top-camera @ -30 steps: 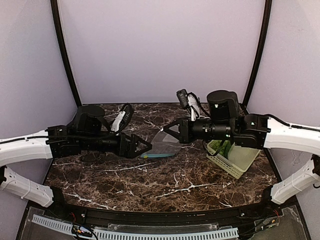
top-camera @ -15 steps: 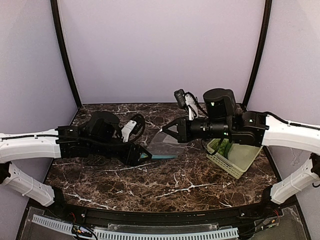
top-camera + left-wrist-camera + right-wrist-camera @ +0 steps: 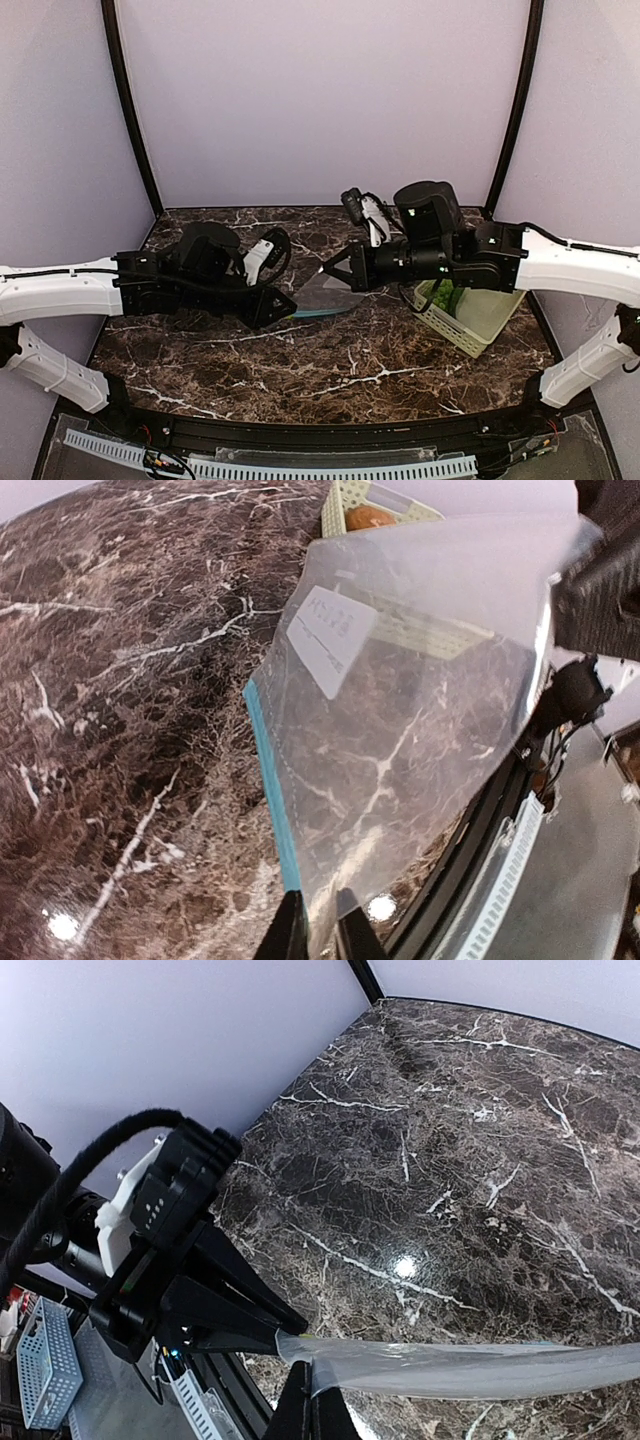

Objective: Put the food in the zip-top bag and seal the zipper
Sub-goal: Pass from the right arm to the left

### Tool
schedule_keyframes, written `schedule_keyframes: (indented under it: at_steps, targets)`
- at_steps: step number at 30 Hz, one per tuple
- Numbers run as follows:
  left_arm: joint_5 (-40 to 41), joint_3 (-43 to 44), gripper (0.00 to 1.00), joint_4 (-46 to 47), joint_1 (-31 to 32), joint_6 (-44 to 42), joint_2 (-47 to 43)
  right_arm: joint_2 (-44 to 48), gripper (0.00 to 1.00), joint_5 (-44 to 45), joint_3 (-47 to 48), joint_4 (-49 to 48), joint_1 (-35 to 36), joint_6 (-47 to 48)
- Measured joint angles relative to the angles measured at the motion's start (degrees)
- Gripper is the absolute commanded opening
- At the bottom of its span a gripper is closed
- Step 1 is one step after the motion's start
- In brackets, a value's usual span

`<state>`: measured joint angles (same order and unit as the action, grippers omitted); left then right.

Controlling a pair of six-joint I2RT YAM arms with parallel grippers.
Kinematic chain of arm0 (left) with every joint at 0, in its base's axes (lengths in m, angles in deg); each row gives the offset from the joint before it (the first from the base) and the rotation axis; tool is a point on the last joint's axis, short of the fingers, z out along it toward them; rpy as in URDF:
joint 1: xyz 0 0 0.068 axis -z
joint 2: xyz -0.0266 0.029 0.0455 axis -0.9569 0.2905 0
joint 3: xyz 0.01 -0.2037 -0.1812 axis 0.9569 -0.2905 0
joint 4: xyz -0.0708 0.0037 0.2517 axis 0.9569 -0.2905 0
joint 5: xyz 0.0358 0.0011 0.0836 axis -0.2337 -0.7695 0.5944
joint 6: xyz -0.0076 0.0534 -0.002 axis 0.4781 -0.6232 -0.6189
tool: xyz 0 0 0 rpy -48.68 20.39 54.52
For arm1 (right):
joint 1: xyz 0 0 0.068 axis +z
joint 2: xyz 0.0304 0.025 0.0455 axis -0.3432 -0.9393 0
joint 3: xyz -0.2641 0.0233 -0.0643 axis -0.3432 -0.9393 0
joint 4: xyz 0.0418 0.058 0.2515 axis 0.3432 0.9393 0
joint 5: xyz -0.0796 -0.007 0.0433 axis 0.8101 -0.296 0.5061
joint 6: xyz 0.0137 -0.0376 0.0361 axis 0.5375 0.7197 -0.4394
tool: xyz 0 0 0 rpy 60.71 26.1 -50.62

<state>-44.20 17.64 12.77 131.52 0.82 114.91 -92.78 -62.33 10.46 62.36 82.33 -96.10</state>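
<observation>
With the left hand [image 3: 320, 932], pinches the bag [image 3: 420, 730] at its near corner, just beside the zipper [image 3: 268, 780]; a second ago gaped wide and stood short of it. With the right hand [image 3: 308, 1400], stays clenched on the opposite edge. Makes a two-handed hold, so probably readies the mouth for pulling apart. Carries the bag between the hands over the middle of the table [image 3: 300, 370], slanting down toward the left; cannot tell whether the low edge touches. Looks clear, limp and creased, empty, with a white label [image 3: 332, 638] and the teal zipper along one side. Cannot tell whether zipped or parted. Leaves the food unloaded: sits in the basket [image 3: 478, 325] at the right, potato [image 3: 370, 518] and green vegetable [image 3: 452, 297] both, near the bag but apart.
</observation>
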Motion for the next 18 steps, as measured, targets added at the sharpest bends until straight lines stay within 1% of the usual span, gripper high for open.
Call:
schedule_keyframes:
  at_steps: [2, 5, 8, 10, 12, 14, 15, 18]
  targets:
    - [-0.46, 0.0, 0.01, -0.02, 0.0, -0.13, 0.5, -0.15, 0.0, 0.0, 0.17, 0.07, 0.0, 0.0]
    - [-0.7, 0.02, 0.01, 0.02, 0.0, 0.11, 1.03, -0.22, 0.0, 0.04, 0.28, 0.17, 0.0, 0.02]
    - [-0.85, 0.02, 0.01, 0.11, 0.0, 1.03, 1.05, -0.26, 0.26, 0.68, 0.76, 1.4, 0.0, 0.39]
    - [-0.85, 0.02, 0.01, 0.37, 0.0, 2.58, 0.96, -0.31, 0.46, 1.86, 1.73, 3.15, 0.0, 1.09]
    - [-0.83, 0.0, 0.01, 0.66, 0.0, 5.84, 0.59, -0.28, 0.61, 3.34, 3.13, 4.92, 0.0, 2.56]
    - [-0.83, -0.24, 0.01, 1.77, 0.0, 9.99, -0.15, -0.02, 0.71, 4.57, 4.26, 6.38, 0.0, 4.26]
    - [-0.83, -0.79, 0.01, 3.1, 0.0, 12.31, -0.81, 0.26, 0.74, 4.96, 4.39, 6.78, 0.0, 4.79]
    - [-0.83, -3.43, 0.01, 6.73, -0.02, 19.12, -3.13, 2.05, 0.79, 5.66, 4.39, 8.24, 0.04, 8.13]
